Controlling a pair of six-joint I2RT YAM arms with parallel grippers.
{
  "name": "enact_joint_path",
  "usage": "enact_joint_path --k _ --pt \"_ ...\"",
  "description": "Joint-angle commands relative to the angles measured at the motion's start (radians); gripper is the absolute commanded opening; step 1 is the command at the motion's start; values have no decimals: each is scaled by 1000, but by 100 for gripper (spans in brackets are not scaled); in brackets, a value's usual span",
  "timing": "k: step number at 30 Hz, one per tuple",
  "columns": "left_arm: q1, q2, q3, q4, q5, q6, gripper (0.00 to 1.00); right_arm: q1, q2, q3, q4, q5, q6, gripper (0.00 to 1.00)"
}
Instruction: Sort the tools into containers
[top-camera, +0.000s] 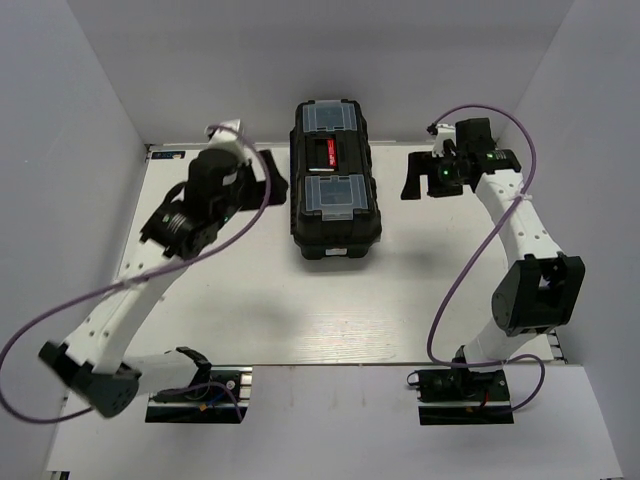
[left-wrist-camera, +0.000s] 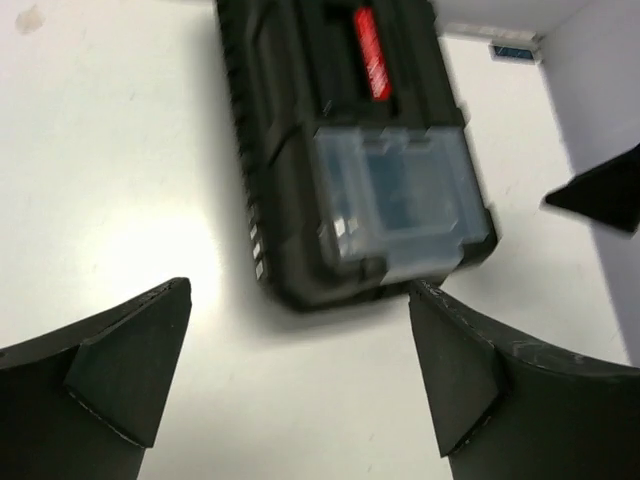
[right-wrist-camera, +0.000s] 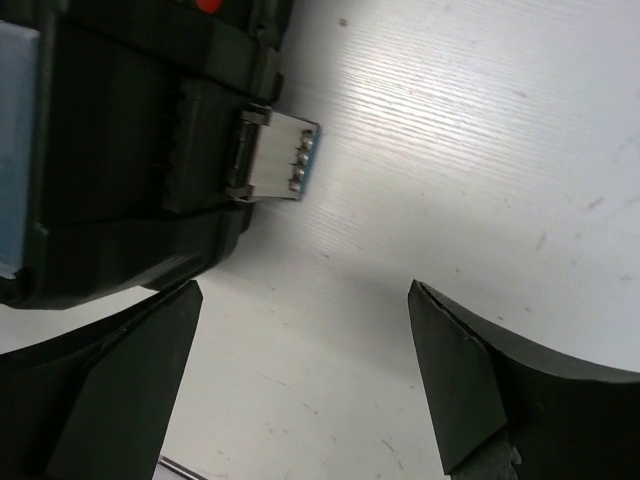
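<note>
Zero tools show loose on the table (top-camera: 300, 310) from the top camera, so I judge the sorting to be at or very near its end; the toolbox (top-camera: 335, 232) stands in the middle of the far half, between the two arms, with both clear-lidded bins (top-camera: 338, 195) closed flat and the red-marked handle (top-camera: 335, 152) lying down between them (what sits inside the bins I cannot make out, the lids being too blurred in the wrist view); the left gripper (left-wrist-camera: 300, 300) is spread wide with nothing between its fingers, looking down at the near end of the box from just beside its left flank; the right gripper (right-wrist-camera: 305, 288) is likewise spread and bare, near the box's right side, where a silver latch (right-wrist-camera: 275, 155) sticks out from the black wall; one thin dark sliver (right-wrist-camera: 172, 465) shows at the bottom edge of the right wrist view, too small for me to name, and it may or may not be a stray hex key; if it is, that one piece is left to put away; otherwise I reckon only pulling the arms back remains.
</note>
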Motion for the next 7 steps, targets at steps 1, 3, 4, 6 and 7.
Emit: enact_joint_path --k 1,3,4,6,7 --pt "2 -127 -150 -11 -29 14 100 -2 -72 -3 -44 112 -6 90" --pt "2 -175 -212 -11 -53 14 100 -6 -102 -41 -50 137 -22 90" --pt "2 -195 -227 -11 -54 14 100 -5 -137 -84 -32 146 -45 90" --pt "2 -238 -261 -11 -75 14 100 -6 -197 -153 31 175 -51 90" --pt "2 -247 -270 -11 -86 14 100 -5 -213 -187 33 178 -51 90"
